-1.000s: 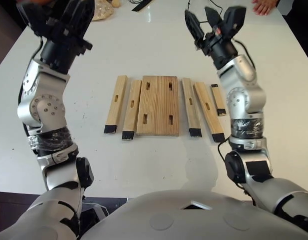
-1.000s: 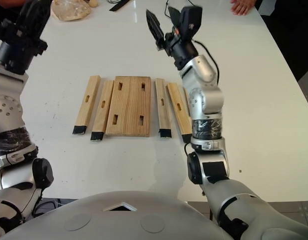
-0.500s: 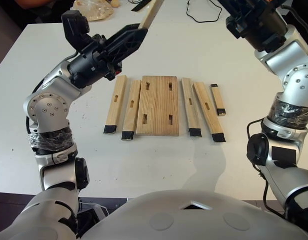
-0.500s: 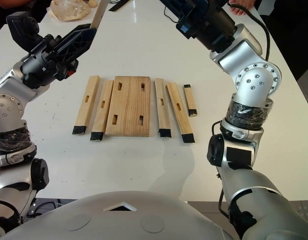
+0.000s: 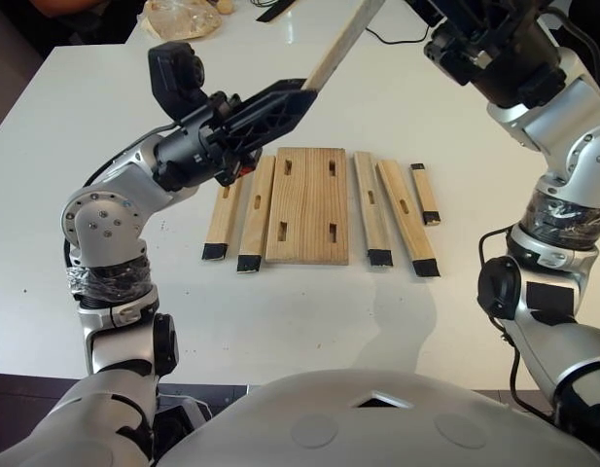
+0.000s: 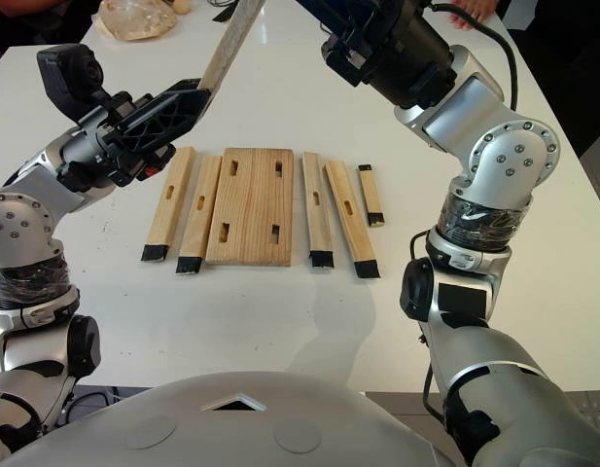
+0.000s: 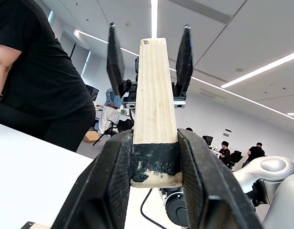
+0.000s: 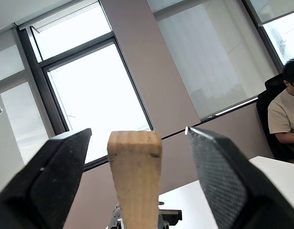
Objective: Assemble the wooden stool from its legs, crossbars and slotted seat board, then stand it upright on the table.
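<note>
**Left claw clamped on a raised crossbar, right claw spread round its far end**

The left claw (image 5: 301, 92) is clamped on the black-banded end of a wooden crossbar (image 5: 343, 44). Its two fingers (image 7: 116, 176) press flat against the crossbar's sides. The crossbar slants up and away from this claw, well clear of the bench (image 5: 280, 311). Its bare upper end sits between the fingers (image 8: 61, 162) of the right claw (image 8: 137, 138). These stand apart, with a gap showing on either side of the wood.

Below the left claw, flat on the bench, lies the slotted seat board (image 5: 307, 204) with its four slots facing up. Under the left claw's arm lie the outer left leg (image 5: 225, 204) and the inner left leg (image 5: 256, 209), side by side, the inner one just beside the board. On the board's other side, below the right claw, lie the inner right leg (image 5: 371, 206) and the outer right leg (image 5: 406, 214). The other crossbar (image 5: 425, 193) lies outermost. Each loose leg has its black cap at the end nearer the robot. Beyond the left claw, at the bench's far edge, sits a crumpled plastic bag (image 5: 183, 17).
</note>
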Controlling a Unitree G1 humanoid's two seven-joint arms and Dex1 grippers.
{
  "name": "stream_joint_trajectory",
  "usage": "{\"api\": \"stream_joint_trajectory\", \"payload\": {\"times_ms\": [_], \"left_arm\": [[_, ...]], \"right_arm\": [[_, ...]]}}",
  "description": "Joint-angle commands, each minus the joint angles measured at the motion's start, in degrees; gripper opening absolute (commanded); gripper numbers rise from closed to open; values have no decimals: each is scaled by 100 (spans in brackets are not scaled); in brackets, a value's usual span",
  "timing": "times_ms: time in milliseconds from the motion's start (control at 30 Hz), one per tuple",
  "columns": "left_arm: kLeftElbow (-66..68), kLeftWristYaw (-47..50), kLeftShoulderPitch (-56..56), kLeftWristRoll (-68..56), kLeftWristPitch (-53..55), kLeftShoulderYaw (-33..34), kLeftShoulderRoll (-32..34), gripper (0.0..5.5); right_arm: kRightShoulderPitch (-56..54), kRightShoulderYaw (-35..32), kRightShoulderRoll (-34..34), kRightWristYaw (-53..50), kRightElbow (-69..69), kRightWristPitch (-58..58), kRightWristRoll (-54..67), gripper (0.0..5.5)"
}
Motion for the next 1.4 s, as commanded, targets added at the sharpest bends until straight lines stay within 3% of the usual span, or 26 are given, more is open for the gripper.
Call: {"api": "stream_joint_trajectory", "payload": {"times_ms": [33,533,867,1033,1133,1233,1400], "left_arm": [[-89,171,49,-215,117,-5,7,132],[20,201,133,-247,264,-19,225,132],[156,-51,110,835,-329,-211,345,132],[204,-66,246,1298,-584,-384,264,227],[217,-351,638,2171,-1054,-827,467,229],[948,-483,1106,3246,-1756,-1115,660,229],[1780,907,953,3585,-2367,-161,39,229]], "right_arm": [[-108,43,-134,-167,-110,121,435,346],[52,215,-396,-112,-243,0,456,133],[478,361,-791,162,-528,29,196,131],[502,373,-775,192,-528,-231,-161,130],[494,352,-832,303,-446,-517,-669,130],[597,578,-1270,869,-115,-1101,-1859,130],[920,1665,-2342,2528,815,-2782,-4370,130]]}}
